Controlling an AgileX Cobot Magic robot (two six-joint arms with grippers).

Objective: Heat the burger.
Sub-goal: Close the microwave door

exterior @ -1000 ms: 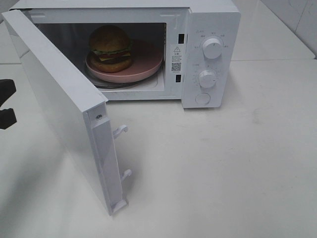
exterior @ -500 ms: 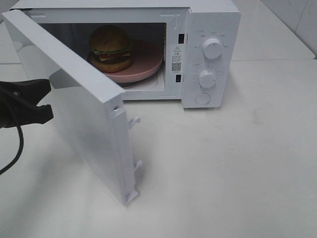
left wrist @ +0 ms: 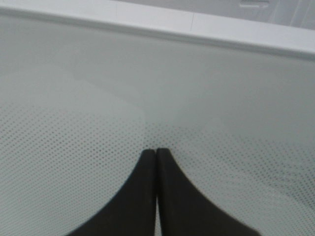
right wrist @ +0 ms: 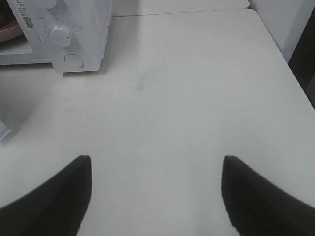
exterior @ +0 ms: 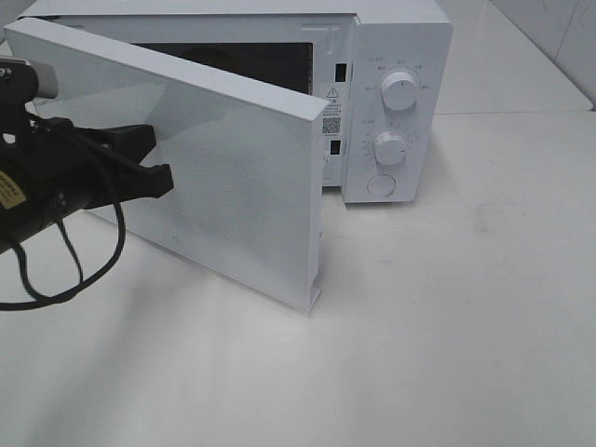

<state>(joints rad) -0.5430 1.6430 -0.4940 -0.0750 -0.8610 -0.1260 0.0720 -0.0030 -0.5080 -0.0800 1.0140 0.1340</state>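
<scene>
The burger is hidden behind the white microwave door (exterior: pixel 242 177), which stands partly open at a shallow angle to the microwave (exterior: pixel 400 37). My left gripper (exterior: pixel 160 166) is shut, its black tips pressed against the door's outer face. The left wrist view shows the fingertips (left wrist: pixel 156 150) together on the dotted door panel (left wrist: pixel 147 73). My right gripper (right wrist: pixel 157 167) hangs open over bare table, well away from the microwave (right wrist: pixel 74 29), with nothing between its fingers. A sliver of the pink plate (right wrist: pixel 6 30) shows inside the oven.
The control panel has two round knobs (exterior: pixel 400 91) (exterior: pixel 389 147) and a round button (exterior: pixel 380 184). White tabletop (exterior: pixel 447 307) stretches in front and to the right. The left arm's black cable (exterior: pixel 65 270) loops near the table's left edge.
The left gripper has moved in from the left and pushed the door round toward the oven. The burger and plate, visible before, are now covered by the door.
</scene>
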